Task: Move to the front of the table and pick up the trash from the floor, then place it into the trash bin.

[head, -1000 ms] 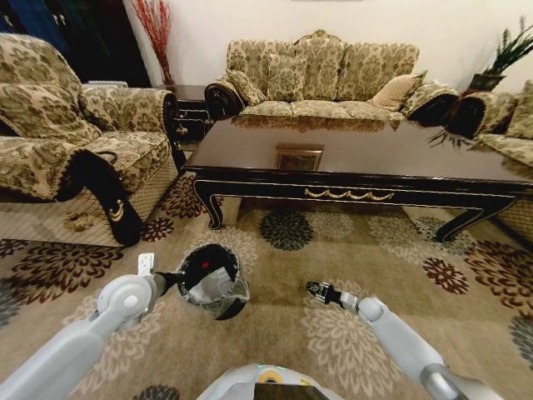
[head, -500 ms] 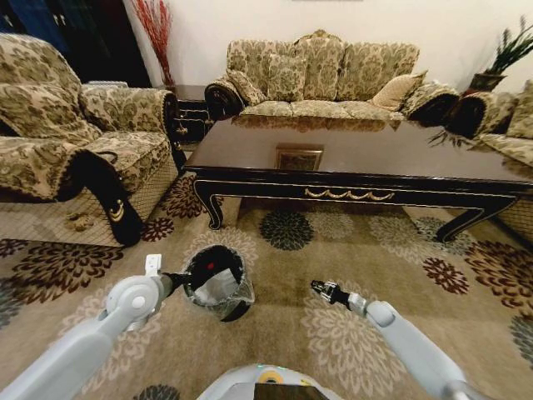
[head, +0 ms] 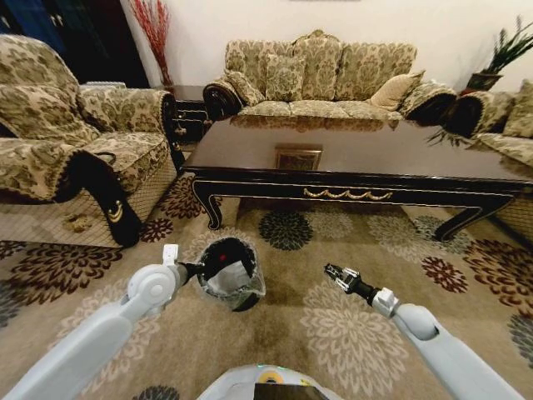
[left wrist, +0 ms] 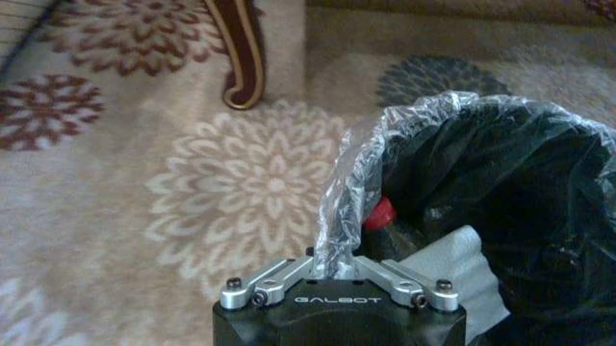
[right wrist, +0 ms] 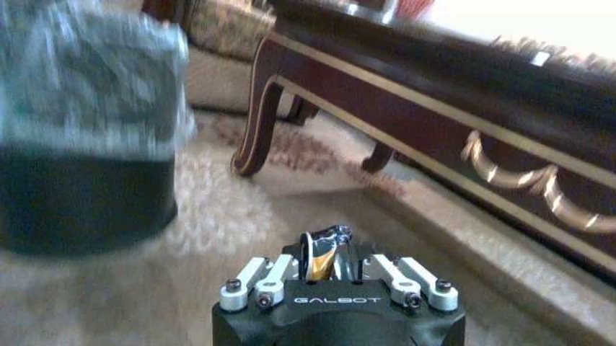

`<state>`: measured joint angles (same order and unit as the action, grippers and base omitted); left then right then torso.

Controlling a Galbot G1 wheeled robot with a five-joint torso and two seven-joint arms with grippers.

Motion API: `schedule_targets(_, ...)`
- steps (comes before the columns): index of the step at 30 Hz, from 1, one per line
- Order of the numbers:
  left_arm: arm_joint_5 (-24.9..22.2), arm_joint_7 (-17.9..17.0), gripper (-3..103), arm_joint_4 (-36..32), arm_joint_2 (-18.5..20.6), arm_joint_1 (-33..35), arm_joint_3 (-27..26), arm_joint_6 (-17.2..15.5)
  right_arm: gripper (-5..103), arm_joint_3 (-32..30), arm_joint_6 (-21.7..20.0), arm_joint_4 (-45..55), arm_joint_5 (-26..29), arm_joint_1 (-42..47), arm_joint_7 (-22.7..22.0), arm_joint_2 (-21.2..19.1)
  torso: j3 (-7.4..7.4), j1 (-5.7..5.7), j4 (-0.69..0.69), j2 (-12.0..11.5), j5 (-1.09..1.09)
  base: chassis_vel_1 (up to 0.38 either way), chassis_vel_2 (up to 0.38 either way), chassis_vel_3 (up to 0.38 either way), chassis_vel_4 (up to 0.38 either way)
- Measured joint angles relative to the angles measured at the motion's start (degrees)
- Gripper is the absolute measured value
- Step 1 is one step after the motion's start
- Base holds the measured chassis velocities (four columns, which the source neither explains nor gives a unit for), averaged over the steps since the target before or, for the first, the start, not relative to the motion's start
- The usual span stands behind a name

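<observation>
**Head view: left claw on the bin rim, right claw holding a scrap**

Head view, lower left of centre: the left gripper is pinched onto the rim of the trash bin, which tilts and is held in front of the table. The left wrist view confirms it, with the left gripper clamped on the clear liner at the rim, and something red and something grey inside the trash bin.

Right of centre in the head view, the right gripper hangs above the carpet, well apart from the bin. In the right wrist view, low centre, the right gripper is closed on the trash, a crumpled scrap with an orange mark. The bin fills the upper left of that frame, the table runs across the upper right.
</observation>
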<state>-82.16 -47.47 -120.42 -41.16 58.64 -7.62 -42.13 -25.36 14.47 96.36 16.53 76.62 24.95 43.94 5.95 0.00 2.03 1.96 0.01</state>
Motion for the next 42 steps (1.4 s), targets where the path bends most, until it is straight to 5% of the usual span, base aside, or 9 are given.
schedule_targets(4, -1.09, -1.87, 1, 2.79, -3.26, -8.69, 8.9, 0.0, 29, -6.87, -0.68, 7.36, 2.52, 6.31, -0.14, -0.14, 0.0, 0.0, -0.16, 0.0, 0.01, 0.0, 0.0, 0.0, 0.0)
schedule_targets(15, -2.13, -6.23, 1, 10.18, -15.18, -22.99, 26.28, 0.0, 29, -15.78, -1.64, 23.52, 5.49, 19.1, -2.24, 3.19, 0.0, 0.0, -0.09, 0.0, 0.03, 0.0, 0.0, 0.0, 0.0)
schedule_targets(26, -2.26, -8.92, 1, 12.64, -21.85, -26.13, 31.91, 0.01, 29, -12.78, -2.82, 30.64, 1.45, 22.49, -2.9, 5.16, 0.0, 0.0, -0.09, 0.0, 0.0, 0.0, 0.0, 0.0, 0.0)
schedule_targets(38, -2.32, -10.51, 1, 10.87, -22.42, -26.09, 33.03, 0.0, 26, -11.29, -2.59, 29.12, -0.04, 21.62, -3.35, 5.51, 0.0, 0.0, -0.09, 0.0, 0.0, 0.0, 0.0, 0.0, 0.0)
schedule_targets(40, -2.32, -10.63, 1, 10.75, -22.29, -26.12, 33.03, 0.0, 39, -11.12, -2.54, 28.95, -0.04, 21.5, -3.38, 5.48, 0.0, 0.0, -0.09, 0.0, -0.01, 0.0, 0.0, 0.0, 0.0)
schedule_targets(42, -2.25, -10.65, 1, 10.74, -22.23, -26.05, 32.99, 0.0, 39, -10.97, -2.54, 28.91, -0.09, 21.44, -3.49, 5.48, 0.0, 0.0, -0.09, 0.0, 0.0, 0.0, 0.0, 0.0, 0.0)
